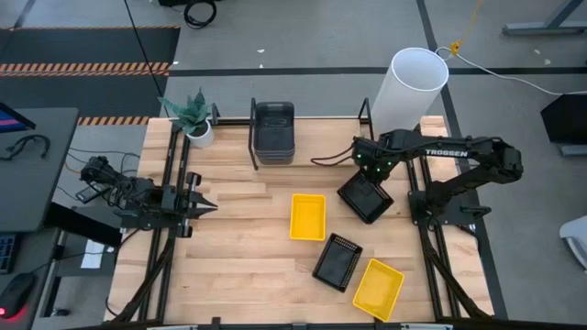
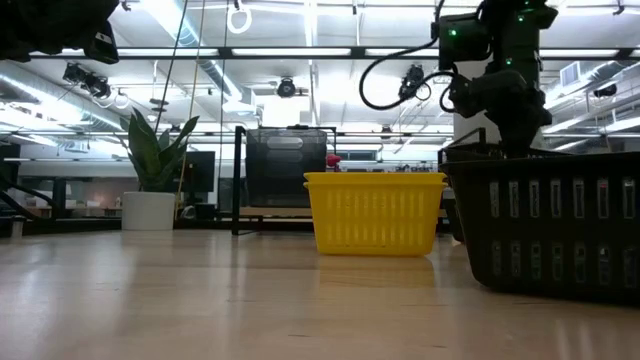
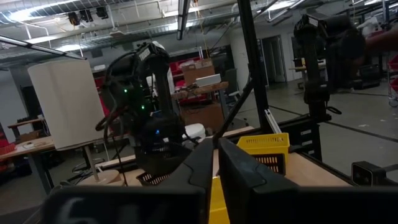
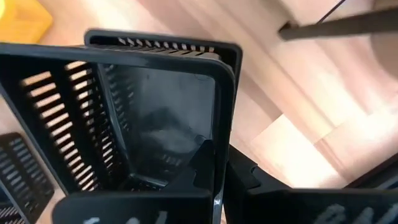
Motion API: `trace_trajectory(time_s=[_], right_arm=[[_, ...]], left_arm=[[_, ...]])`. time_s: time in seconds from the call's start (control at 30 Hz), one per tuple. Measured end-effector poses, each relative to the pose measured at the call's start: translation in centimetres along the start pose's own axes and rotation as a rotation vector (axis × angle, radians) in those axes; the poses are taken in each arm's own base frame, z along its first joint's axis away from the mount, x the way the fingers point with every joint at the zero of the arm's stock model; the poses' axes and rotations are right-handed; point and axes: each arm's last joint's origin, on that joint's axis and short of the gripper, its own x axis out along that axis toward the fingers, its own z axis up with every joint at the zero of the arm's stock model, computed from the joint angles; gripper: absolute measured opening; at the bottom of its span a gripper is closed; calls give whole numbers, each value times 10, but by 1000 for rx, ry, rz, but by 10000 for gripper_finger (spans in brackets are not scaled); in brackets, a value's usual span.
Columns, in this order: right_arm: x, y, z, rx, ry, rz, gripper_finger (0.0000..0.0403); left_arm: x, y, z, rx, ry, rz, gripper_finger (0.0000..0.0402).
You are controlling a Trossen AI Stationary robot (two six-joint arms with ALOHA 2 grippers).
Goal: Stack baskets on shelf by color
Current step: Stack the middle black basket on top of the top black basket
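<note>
The counter (image 1: 229, 266) is a broad light-wood top with the shelf (image 1: 312, 124) running along its far edge, framed by thin black rods. A dark grey basket (image 1: 273, 130) sits on that shelf, between a potted plant (image 1: 194, 117) on one side and a tall white cylinder (image 1: 406, 89) on the other.

The right arm reaches in over the middle of the counter, and its gripper (image 1: 367, 176) has its fingers pinching the rim of a black basket (image 1: 365, 197), one finger inside the wall and one outside, the basket held tilted.

The left gripper (image 1: 204, 203) hangs at the left side, well apart from everything, fingers pressed together.

Loose on the counter lie a yellow basket (image 1: 307, 216) near the middle, a black perforated basket (image 1: 337, 261) nearer the front, and a second yellow basket (image 1: 378, 288) just beside it.
</note>
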Motion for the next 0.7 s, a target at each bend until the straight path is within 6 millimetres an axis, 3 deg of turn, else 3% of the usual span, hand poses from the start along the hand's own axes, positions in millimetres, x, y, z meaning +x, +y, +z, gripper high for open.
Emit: trace_trajectory(time_s=[0.3, 0.7], right_arm=[[12, 2, -9, -2, 60, 28, 17], [17, 13, -27, -3, 196, 66, 77]], left_arm=[[0, 0, 0, 0, 0, 0, 26], [0, 0, 0, 0, 0, 0, 35]])
